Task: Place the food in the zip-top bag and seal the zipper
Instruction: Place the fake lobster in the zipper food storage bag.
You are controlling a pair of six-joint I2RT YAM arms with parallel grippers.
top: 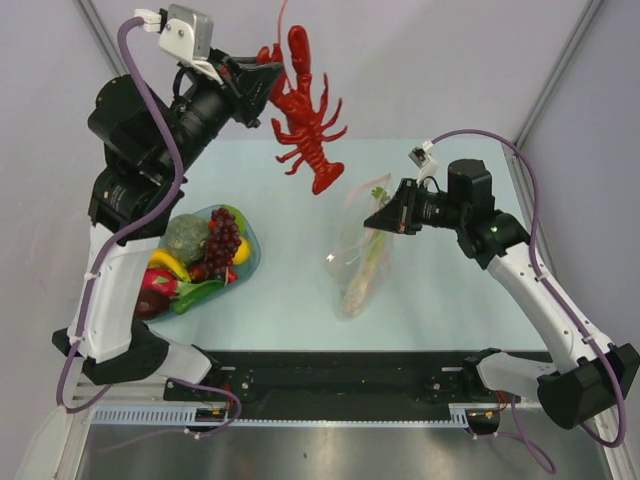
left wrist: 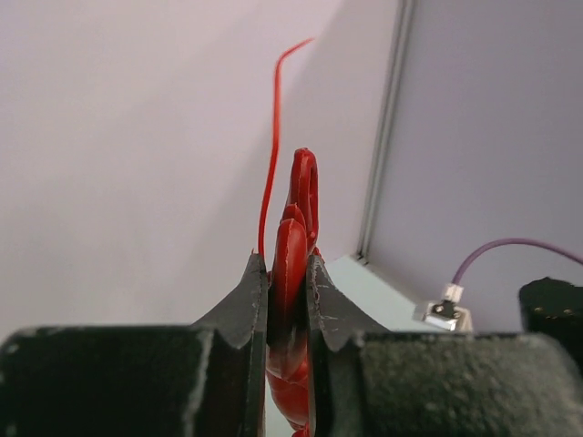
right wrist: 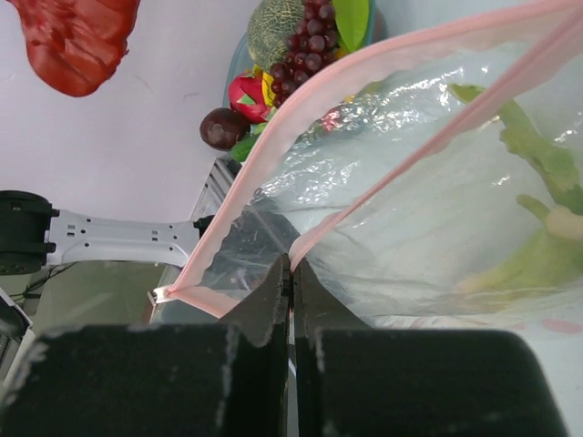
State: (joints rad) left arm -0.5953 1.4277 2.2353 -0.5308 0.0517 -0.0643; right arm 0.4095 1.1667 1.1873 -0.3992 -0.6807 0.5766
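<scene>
My left gripper (top: pixel 262 72) is shut on the red lobster (top: pixel 305 112) and holds it high above the table's far middle; in the left wrist view the lobster (left wrist: pixel 293 246) is pinched between the fingers. My right gripper (top: pixel 385 214) is shut on one lip of the zip-top bag (top: pixel 362 255), holding its mouth up and open. The pink zipper (right wrist: pixel 273 155) runs along both lips. A pale green celery stalk (right wrist: pixel 533 173) lies inside the bag. The lobster hangs up and left of the bag's mouth.
A translucent blue-green dish (top: pixel 250 250) at the left holds the grape bunch (top: pixel 222 240), a green melon-like piece (top: pixel 186 237), and yellow, red and green vegetables. The light blue mat (top: pixel 300 290) lies under everything. The dark rail runs along the near edge.
</scene>
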